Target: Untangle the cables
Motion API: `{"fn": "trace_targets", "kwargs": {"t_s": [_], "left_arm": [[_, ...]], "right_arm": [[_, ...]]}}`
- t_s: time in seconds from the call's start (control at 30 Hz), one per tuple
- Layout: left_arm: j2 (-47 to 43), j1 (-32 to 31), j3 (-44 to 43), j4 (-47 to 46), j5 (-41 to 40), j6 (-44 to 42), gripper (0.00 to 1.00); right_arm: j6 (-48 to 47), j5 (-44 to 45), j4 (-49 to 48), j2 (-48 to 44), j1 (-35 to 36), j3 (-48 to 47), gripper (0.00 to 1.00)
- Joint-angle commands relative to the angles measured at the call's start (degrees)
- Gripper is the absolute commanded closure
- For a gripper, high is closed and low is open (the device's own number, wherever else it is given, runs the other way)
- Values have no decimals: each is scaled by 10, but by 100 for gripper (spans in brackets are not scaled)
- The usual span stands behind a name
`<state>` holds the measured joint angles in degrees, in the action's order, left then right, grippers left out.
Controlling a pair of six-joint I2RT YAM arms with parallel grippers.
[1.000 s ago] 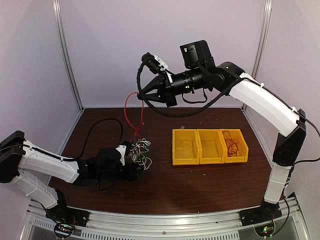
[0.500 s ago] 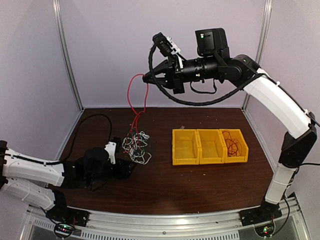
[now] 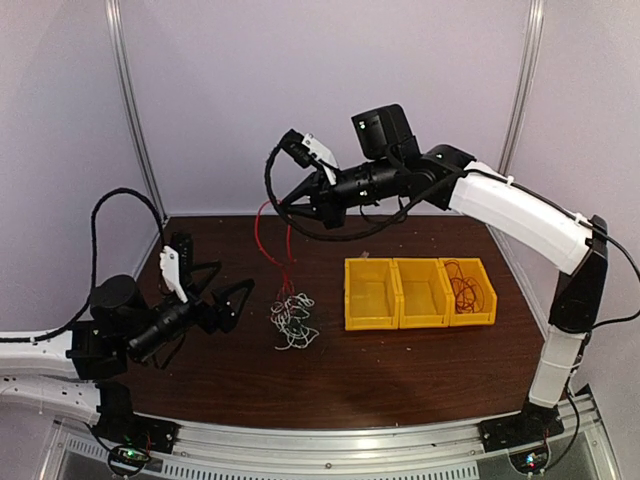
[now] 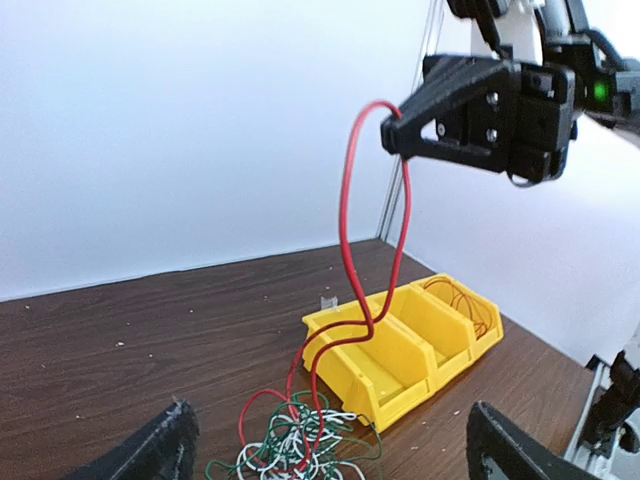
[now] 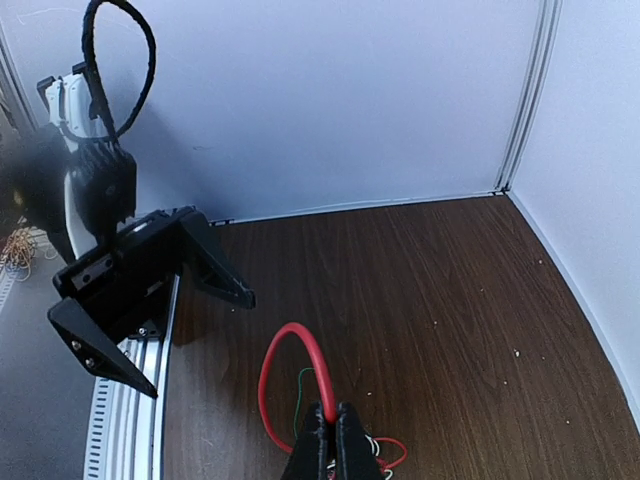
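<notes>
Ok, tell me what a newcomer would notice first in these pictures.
First, the red cable pinched in the right gripper high above the table, hanging in a long loop down to the tangle of thin cables lying left of centre. Next, the row of three yellow bins to the tangle's right, the rightmost holding a coiled cable, and the left gripper open just left of the tangle.

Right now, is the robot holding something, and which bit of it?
The right gripper pinches the red cable at the top of its loop, high above the tangled bundle. The left gripper is open and holds nothing.
</notes>
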<state>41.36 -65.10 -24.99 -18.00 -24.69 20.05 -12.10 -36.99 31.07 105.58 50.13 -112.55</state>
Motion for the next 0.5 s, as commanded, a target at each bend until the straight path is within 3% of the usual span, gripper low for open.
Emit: {"fn": "trace_targets", "kwargs": {"t_s": [0.0,0.13,0.27,0.37,0.47], "left_arm": [[86,-4,-43,-42,-20,-76,10],[165,-3,-82,-64,-99,-98,11],[241,9,-89,-142,-139,-136,10],[269,66,-81,-157,-56,-70,15],[309,89,-55,-220,-18,-76,18]], "right_arm": [[33,-6,-39,6,3,-30,100],[50,-26,-45,6,5,-37,100],[57,-76,-50,-4,6,-35,100],[67,-97,-54,-17,7,-31,100],[77,-114,-65,-34,7,-26,100]]}}
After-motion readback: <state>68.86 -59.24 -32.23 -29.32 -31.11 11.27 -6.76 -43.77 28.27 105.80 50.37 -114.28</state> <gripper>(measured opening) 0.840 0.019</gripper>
